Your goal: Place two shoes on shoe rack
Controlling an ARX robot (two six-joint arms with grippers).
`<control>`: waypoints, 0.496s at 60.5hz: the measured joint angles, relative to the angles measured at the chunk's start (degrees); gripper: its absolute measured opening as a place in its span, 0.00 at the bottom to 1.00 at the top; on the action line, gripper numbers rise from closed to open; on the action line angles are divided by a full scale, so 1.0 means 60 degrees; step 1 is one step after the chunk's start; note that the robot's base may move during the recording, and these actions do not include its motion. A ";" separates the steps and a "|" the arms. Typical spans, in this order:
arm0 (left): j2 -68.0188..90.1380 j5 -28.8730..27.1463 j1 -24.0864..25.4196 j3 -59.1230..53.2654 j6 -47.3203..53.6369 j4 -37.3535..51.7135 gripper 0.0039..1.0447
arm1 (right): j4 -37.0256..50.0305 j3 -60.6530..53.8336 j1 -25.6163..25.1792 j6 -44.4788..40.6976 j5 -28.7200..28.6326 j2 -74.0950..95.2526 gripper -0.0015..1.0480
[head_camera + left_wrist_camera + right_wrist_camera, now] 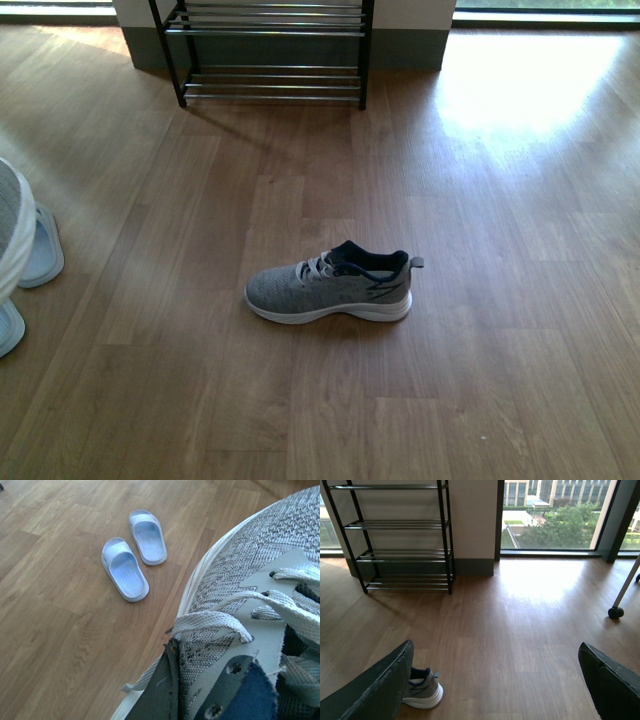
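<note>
You have wood-plank floor [480, 400], glare on far right part. One grey sneaker [330, 285] stands on it mid-floor, upright on white sole, toe toward robot's left. Shoe rack [268, 32] stands on floor at far wall, well apart from sneaker. Two pale blue slippers [125, 570] lie side by side at left. Caster wheel [615, 612] rests on floor at right.

Sunlit wood floor [480, 380] w/ big window [550, 515]

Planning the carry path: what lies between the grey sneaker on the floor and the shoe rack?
Only bare wooden floor between the grey sneaker and the shoe rack; the front view shows the whole stretch, and the right wrist view agrees.
</note>
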 joint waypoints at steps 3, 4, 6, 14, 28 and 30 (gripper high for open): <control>0.0000 -0.0004 0.0000 0.0000 -0.0004 0.0000 0.01 | 0.0000 0.0000 0.0000 0.0000 -0.0004 0.0000 0.91; 0.0000 0.0000 0.0000 0.0000 -0.0004 0.0000 0.01 | 0.0000 0.0000 0.0000 0.0000 0.0004 0.0000 0.91; 0.0000 -0.0007 0.0000 0.0000 -0.0004 0.0000 0.01 | 0.0000 0.0000 0.0000 0.0000 -0.0004 0.0000 0.91; 0.0000 -0.0033 0.0007 0.0000 -0.0004 0.0000 0.01 | 0.0000 0.0000 0.0000 -0.0004 -0.0029 0.0000 0.91; 0.0000 -0.0062 0.0015 0.0000 -0.0004 0.0000 0.01 | 0.0000 0.0000 0.0000 0.0000 -0.0036 0.0000 0.91; 0.0000 -0.0036 0.0015 0.0000 -0.0004 0.0000 0.01 | 0.0000 0.0000 0.0000 0.0000 -0.0044 0.0000 0.91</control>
